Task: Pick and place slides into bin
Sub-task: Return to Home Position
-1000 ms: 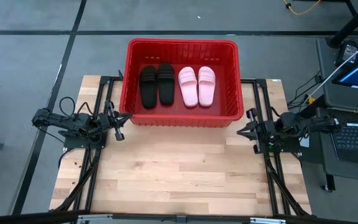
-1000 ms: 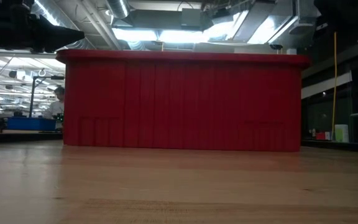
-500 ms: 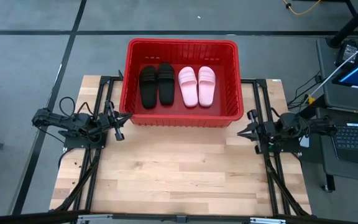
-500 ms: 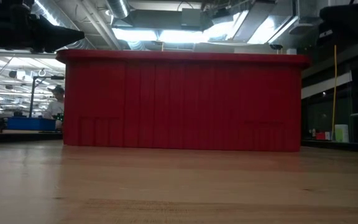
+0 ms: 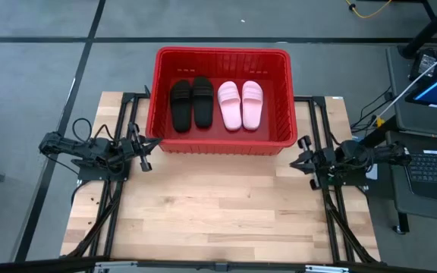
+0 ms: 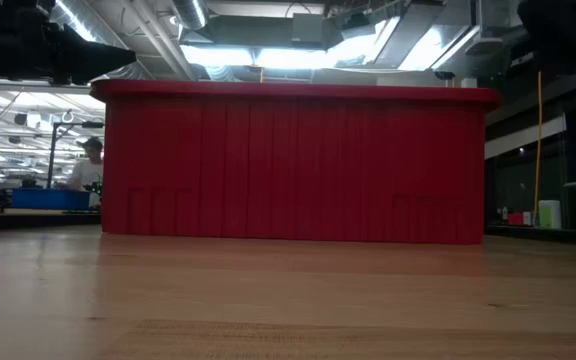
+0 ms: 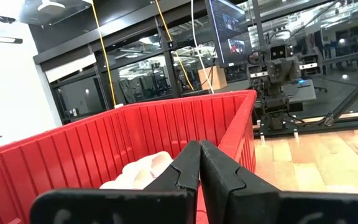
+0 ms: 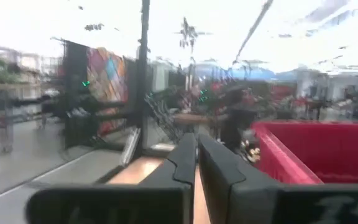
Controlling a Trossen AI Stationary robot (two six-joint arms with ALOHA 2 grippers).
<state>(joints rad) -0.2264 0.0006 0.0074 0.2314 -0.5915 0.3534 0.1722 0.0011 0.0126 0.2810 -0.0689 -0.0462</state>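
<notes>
The red bin (image 5: 222, 57) stands at the table's far middle. Inside it lie two black slides (image 5: 191, 102) on the left and two pale pink slides (image 5: 241, 104) on the right, soles on the bin's floor. My left gripper (image 5: 149, 154) is shut and empty by the bin's near left corner; its closed fingers show in the left wrist view (image 7: 199, 163). My right gripper (image 5: 294, 158) is shut and empty by the bin's near right corner, its closed fingers in the right wrist view (image 8: 196, 155). In the low view the bin's near wall (image 6: 293, 165) hides the slides.
The wooden table (image 5: 218, 212) spreads bare in front of the bin. A desk with a laptop (image 5: 435, 163) stands past the table's right edge. A person (image 6: 86, 170) sits far off in the room behind.
My right gripper has shifted slightly toward the table's near edge, its arm swinging a little; it stays shut. The bin, the slides and my left arm have kept still.
</notes>
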